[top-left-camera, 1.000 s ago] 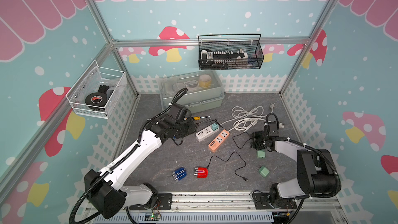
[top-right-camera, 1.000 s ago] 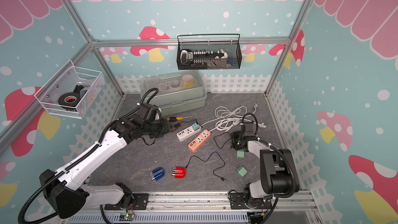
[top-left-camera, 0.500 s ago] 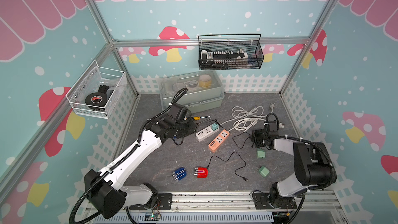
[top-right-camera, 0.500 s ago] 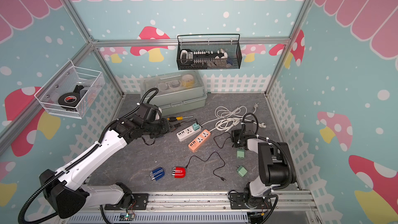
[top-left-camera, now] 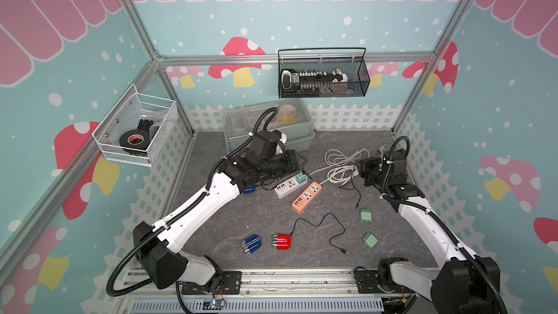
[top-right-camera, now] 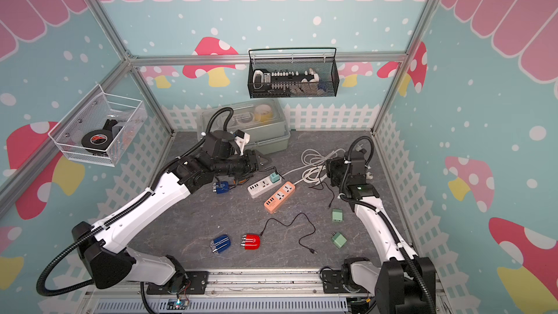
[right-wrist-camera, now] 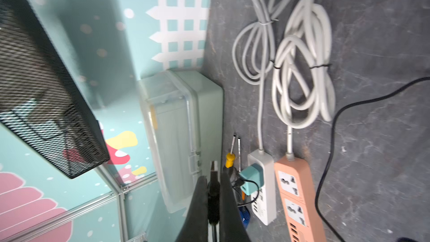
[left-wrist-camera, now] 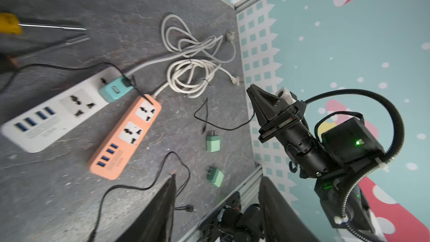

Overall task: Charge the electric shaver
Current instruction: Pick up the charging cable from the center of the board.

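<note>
Grey mat point(top-right-camera: 196, 222), cluttered. Red shaver point(top-right-camera: 250, 241) sits front-centre, its lead's plug point(top-right-camera: 311, 251) loose on mat; L gripper point(top-left-camera: 297, 163) gapes empty by white strip point(top-right-camera: 264, 186), R gripper point(left-wrist-camera: 252, 90) pinched shut near thin black cable point(left-wrist-camera: 221, 128), hold unclear. Judgement: grip plug near tip, square it to strip's USB port point(top-right-camera: 254, 188) before pushing.

Robot laboratory test cell. An aluminium frame point(top-left-camera: 296, 57) carries printed mushroom-pattern wall panels point(top-left-camera: 302, 19) around a grey counter point(top-left-camera: 229, 222). The left arm point(top-left-camera: 199, 206) and right arm point(top-left-camera: 428, 228) stand on a base rail point(top-left-camera: 302, 282). A black mesh basket point(top-left-camera: 323, 93) and a white wire basket point(top-left-camera: 129, 152) hang on the walls.
</note>
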You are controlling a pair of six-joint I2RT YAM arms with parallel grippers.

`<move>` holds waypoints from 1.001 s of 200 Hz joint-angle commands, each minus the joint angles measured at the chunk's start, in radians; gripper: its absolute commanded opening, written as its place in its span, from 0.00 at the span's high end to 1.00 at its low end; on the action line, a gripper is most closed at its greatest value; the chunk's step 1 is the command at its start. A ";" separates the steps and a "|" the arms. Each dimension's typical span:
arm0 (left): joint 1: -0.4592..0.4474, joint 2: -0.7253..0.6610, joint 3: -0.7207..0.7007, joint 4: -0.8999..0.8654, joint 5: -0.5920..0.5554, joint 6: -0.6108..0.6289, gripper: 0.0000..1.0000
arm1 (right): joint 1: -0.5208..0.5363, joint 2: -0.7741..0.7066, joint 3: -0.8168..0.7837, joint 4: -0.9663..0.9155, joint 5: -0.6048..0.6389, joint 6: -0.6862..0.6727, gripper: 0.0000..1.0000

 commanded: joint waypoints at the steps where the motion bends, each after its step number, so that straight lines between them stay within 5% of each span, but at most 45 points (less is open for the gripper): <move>1: -0.006 0.048 0.050 0.171 0.080 -0.202 0.43 | 0.031 0.014 0.044 0.087 0.080 0.057 1.00; 50: -0.050 0.157 -0.024 0.672 0.064 -0.875 0.37 | 0.104 0.119 0.128 0.331 0.174 0.177 1.00; 84: -0.117 0.277 0.023 0.861 0.007 -1.141 0.36 | 0.152 0.140 0.131 0.405 0.215 0.228 1.00; 170: -0.139 0.444 0.158 0.867 -0.035 -1.256 0.38 | 0.158 0.011 0.039 0.337 0.184 0.262 1.00; 200: -0.133 0.471 0.177 0.866 -0.024 -1.257 0.48 | 0.157 -0.045 0.004 0.297 0.186 0.261 1.00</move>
